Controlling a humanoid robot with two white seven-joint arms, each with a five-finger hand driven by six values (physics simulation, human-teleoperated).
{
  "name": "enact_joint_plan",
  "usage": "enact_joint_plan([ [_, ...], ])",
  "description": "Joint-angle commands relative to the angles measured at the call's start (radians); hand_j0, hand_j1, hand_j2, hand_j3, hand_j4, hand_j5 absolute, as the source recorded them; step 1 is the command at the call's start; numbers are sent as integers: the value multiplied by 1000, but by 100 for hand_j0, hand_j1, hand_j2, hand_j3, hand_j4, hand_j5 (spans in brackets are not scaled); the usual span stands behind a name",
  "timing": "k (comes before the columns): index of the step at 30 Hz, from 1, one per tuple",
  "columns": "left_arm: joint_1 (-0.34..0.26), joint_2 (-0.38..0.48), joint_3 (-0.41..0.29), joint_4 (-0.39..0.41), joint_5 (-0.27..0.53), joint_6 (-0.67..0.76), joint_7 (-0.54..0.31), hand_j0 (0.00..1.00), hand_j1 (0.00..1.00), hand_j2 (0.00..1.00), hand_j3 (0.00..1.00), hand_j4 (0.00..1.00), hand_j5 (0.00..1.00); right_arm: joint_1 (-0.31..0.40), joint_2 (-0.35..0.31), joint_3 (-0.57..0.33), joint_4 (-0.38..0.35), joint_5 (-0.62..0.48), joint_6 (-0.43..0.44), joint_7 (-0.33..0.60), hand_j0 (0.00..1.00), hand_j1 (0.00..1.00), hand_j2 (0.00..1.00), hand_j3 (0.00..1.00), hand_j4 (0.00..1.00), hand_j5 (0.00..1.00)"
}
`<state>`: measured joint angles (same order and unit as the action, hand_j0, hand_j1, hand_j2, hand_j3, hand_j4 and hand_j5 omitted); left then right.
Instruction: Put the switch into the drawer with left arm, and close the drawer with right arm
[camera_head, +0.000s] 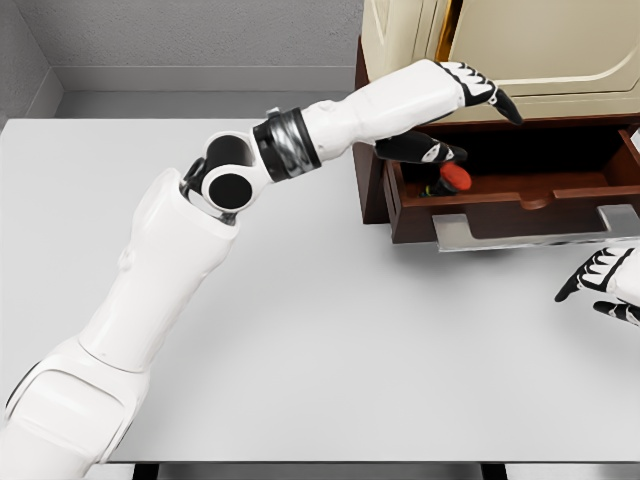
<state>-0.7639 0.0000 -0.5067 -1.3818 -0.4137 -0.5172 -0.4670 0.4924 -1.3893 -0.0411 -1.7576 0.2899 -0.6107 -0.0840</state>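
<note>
Left-hand fingers (430, 152) are spread, holding nothing, the switch (452, 178) just below in the drawer (500, 200); withdrawing could snag it.

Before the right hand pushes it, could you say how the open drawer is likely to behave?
The drawer looks like rigid wood, so it should probably slide straight, not flex. The small switch inside may shift or roll if shoved hard. The right hand is still clear of it.
</note>
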Motion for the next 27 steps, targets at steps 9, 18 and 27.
enact_joint_plan([
  [9,6,0,-3,-59,3,2,1,100,100,100,100,100,100,0,-2,0,3,-6,0,0,62,62,62,62,62,62],
  [18,46,0,-84,-345,423,529,-101,100,100,100,100,100,100,0,-2,0,1,-6,0,0,62,62,62,62,62,62],
  [27,-2,258,-98,-419,980,927,-99,100,100,100,100,100,100,0,-2,0,3,-6,0,0,62,62,62,62,62,62],
])
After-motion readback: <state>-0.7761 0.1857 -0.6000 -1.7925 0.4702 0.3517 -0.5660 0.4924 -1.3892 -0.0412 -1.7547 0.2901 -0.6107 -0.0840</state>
